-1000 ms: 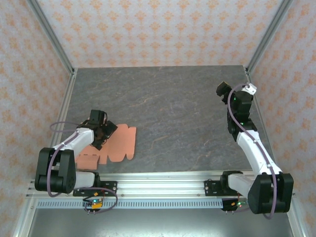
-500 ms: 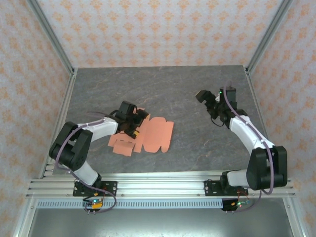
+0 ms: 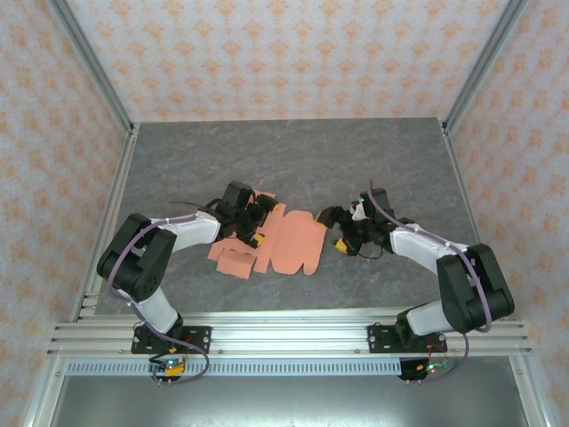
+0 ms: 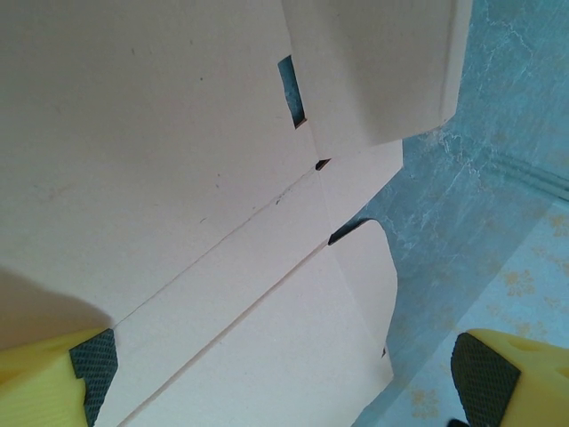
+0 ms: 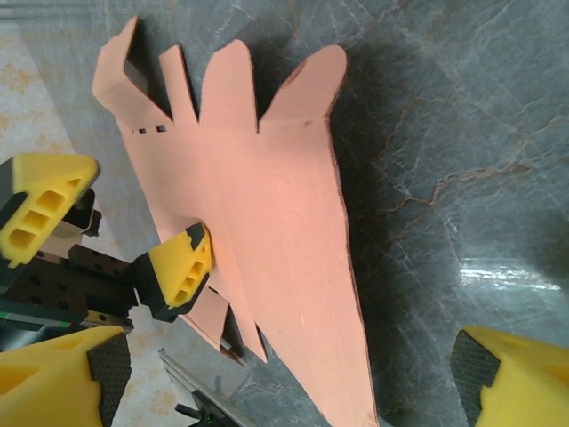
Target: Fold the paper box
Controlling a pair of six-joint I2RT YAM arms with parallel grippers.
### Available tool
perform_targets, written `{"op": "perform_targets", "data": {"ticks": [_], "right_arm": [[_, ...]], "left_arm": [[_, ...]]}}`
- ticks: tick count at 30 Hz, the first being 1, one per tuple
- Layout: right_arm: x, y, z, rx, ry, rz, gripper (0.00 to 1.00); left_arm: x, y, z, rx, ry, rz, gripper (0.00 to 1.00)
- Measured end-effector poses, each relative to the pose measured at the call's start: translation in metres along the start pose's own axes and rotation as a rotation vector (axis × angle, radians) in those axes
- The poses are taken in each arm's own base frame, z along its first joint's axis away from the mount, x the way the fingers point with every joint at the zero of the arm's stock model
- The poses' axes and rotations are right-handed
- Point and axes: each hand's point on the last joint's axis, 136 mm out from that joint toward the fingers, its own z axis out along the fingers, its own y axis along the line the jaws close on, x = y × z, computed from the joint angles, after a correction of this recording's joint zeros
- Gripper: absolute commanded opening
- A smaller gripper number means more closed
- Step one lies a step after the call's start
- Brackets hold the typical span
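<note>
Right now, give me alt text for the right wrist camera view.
An unfolded salmon-orange paper box lies on the grey table. The left gripper sits open at its edge, frame left; the right gripper, open, flanks its near end.

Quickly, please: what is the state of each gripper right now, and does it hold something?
Left gripper: open; the paper box lies between its fingers, not clamped.
Right gripper: open, holding nothing.
</note>
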Motion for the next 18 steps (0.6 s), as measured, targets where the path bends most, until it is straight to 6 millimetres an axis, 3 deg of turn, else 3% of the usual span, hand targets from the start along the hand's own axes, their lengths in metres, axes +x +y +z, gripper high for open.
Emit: {"op": "perform_targets", "data": {"ticks": [5, 12, 15, 18], "right_arm": [[0.002, -0.007, 0.023, -0.019, 0.065, 0.045, 0.88], [-0.001, 0.009, 0.036, -0.110, 0.112, 0.041, 0.79], [0.006, 0.018, 0.040, -0.125, 0.135, 0.008, 0.65], [0.010, 0.028, 0.042, -0.149, 0.154, -0.035, 0.43]], "left_arm": [[0.002, 0.000, 0.000, 0.002, 0.010, 0.001, 1.00], [0.002, -0.001, 0.001, 0.002, 0.017, -0.007, 1.00], [0.002, -0.002, 0.001, 0.013, 0.015, -0.025, 1.00], [0.002, -0.002, 0.001, 0.014, 0.016, -0.034, 1.00]]}}
